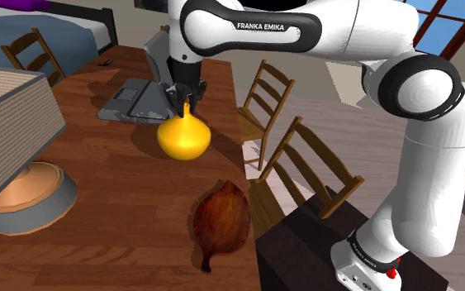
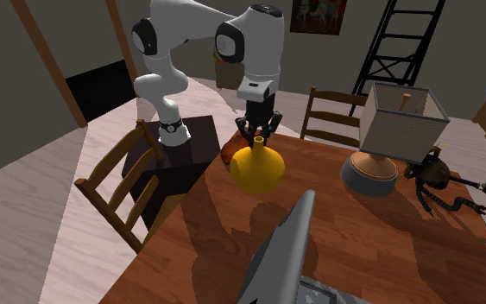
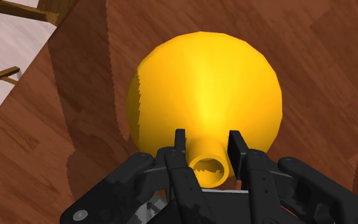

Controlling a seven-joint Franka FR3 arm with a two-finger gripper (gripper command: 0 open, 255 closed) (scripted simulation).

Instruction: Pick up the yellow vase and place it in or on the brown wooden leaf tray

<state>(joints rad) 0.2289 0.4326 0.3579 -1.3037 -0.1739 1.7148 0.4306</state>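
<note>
Step in hand: the grasp, judged from the gripper (image 1: 185,97) sitting right on the neck of the vase (image 1: 183,138).

Gripper state: in the wrist view the two fingers (image 3: 180,147) press against either side of the narrow neck just under its open mouth, so the gripper (image 3: 208,141) looks closed on the vase (image 3: 206,95).

Vase position: upright on the table (image 1: 115,194), its round yellow body resting on the wood, just beside a laptop (image 1: 131,99). Nothing suggests it is lifted yet.

Tray position: the dark brown leaf-shaped tray (image 1: 220,219) lies flat near the table edge, toward the shoulder view's lower right of the vase, closer to the stand. The two are apart, not touching.

Next move calls for: a straight lift, then a carry toward the stand and a gentle lowering onto the tray. The neck is thin and the body heavy-looking, so the vase may swing or slip in the fingers.

Arm pose: it rises from the stand, arcs over the table, and the hand points straight down. The second exterior view shows the gripper (image 2: 257,131) directly above the vase (image 2: 257,168).
</note>
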